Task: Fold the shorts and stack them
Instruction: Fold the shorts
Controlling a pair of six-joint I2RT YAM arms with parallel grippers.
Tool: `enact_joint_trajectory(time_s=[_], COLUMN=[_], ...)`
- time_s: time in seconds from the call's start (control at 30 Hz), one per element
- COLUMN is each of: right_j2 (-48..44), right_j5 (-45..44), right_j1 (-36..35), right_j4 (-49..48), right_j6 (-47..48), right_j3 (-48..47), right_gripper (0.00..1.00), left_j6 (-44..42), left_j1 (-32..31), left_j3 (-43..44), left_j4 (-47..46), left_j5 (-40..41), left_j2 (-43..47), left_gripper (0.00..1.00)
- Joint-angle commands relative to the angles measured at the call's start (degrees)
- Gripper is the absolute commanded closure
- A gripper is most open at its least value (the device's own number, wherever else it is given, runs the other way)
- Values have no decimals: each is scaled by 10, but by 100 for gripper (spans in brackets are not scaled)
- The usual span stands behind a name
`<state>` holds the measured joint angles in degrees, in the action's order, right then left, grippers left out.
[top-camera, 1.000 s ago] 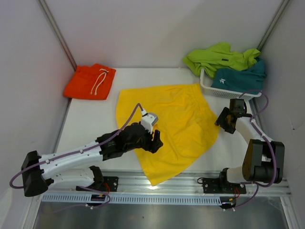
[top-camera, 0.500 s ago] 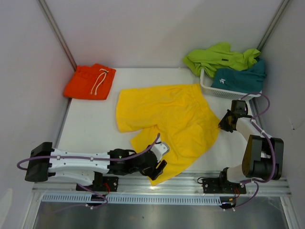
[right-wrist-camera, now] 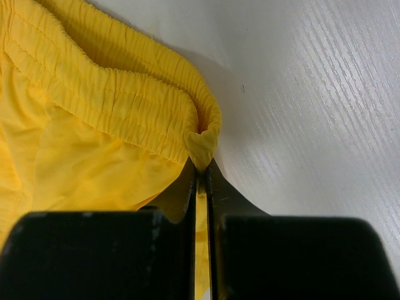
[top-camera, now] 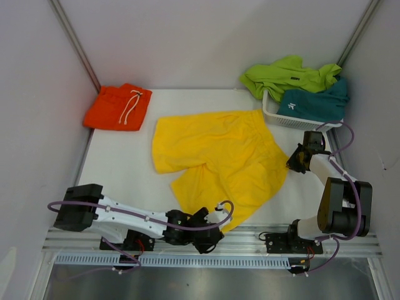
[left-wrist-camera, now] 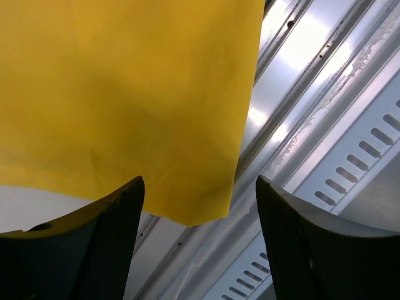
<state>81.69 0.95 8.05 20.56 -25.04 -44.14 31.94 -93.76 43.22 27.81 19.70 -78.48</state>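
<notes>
**Yellow shorts spread flat, pinched at one waistband end**

The yellow fabric shorts [top-camera: 219,165] lie spread open in the middle of the white counter [top-camera: 119,162]. Their waistband is toward the right and one leg reaches the near edge.

The right end effector [top-camera: 299,159] sits at the right edge of these shorts. Its jaws are closed tight on the gathered end of the elastic waistband, and a sliver of yellow shows between them.

The left end effector [top-camera: 209,234] is low at the shorts' nearest leg corner with its jaws wide apart. The hem corner shows between them, ungripped, over the ribbed metal rail [top-camera: 250,237].

Folded orange fabric shorts with a white drawstring [top-camera: 119,106] lie well apart from the yellow shorts, off their far left corner.

A white mesh plastic basket [top-camera: 275,115] stands just off their far right corner. It holds teal fabric shorts [top-camera: 315,103], and lime green fabric shorts [top-camera: 284,75] are draped over its far rim.
</notes>
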Motion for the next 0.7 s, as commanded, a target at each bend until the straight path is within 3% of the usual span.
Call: enact_joint_trajectory(time_s=[0.0,0.17,0.33,0.37,0.43,0.6,0.67], right_j2=[-12,-11,-15,-16,-23,-87,-116], right_j5=[0,5,2,1,-7,-11,-58], right_j1=[3,5,5,6,5,5,6], right_j4=[3,4,26,46,73,150,189], right_j6=[3,3,-3,-7,-20,-72,-94], right_j3=[-9,-13,-25,-35,-45,-49,-46], right_gripper=[100,100,100,100,100,100,100], left_j6=[0,-1,9,10,11,-3,-7], left_j1=[-1,-1,0,0,-2,-18,-35], left_j3=[29,38,29,28,29,44,61], left_j4=[-7,-9,-35,-42,-41,-27,-11], left_j5=[20,10,-36,-43,-51,-97,-110], left_j2=[-22,-71,-70,-65,-57,-9,12], left_gripper=[26,37,69,85,100,100,100])
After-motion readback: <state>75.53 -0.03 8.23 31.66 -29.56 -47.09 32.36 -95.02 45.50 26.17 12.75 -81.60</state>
